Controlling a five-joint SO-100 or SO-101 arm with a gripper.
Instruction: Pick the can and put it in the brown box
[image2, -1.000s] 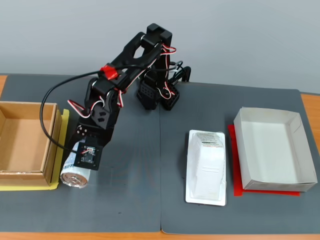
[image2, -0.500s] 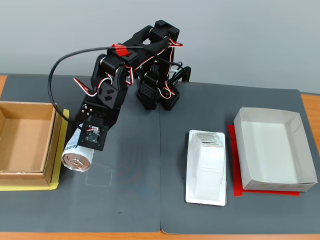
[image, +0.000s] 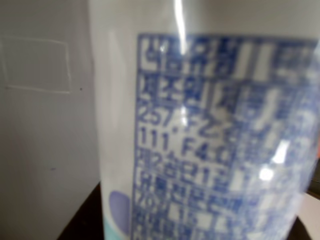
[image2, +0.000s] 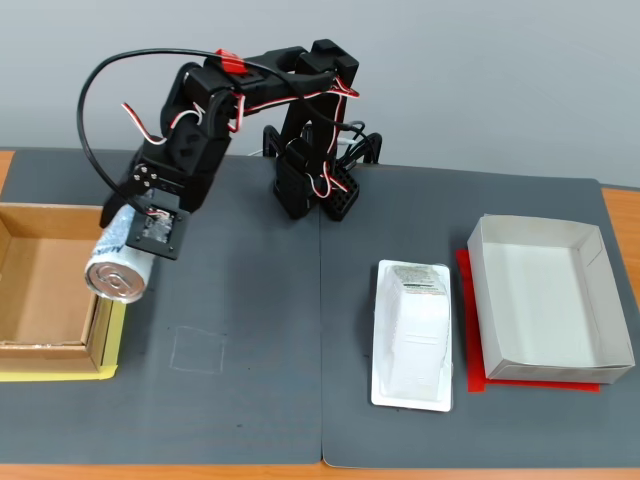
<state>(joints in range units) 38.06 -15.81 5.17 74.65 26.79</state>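
The can (image2: 117, 264), white with blue lettering and a silver end, hangs on its side in my gripper (image2: 140, 240), which is shut on it. It is held in the air over the right wall of the brown box (image2: 40, 345) at the left in the fixed view. In the wrist view the can (image: 210, 135) fills most of the frame, close and blurred, with blue printed text. The fingers are hidden behind the can there.
A white plastic-tray package (image2: 413, 335) lies right of centre on the dark grey mat (image2: 250, 400). A white paper box (image2: 545, 298) on a red sheet stands at the far right. The arm's base (image2: 315, 185) is at the back centre. A chalk square (image2: 200, 350) marks the mat.
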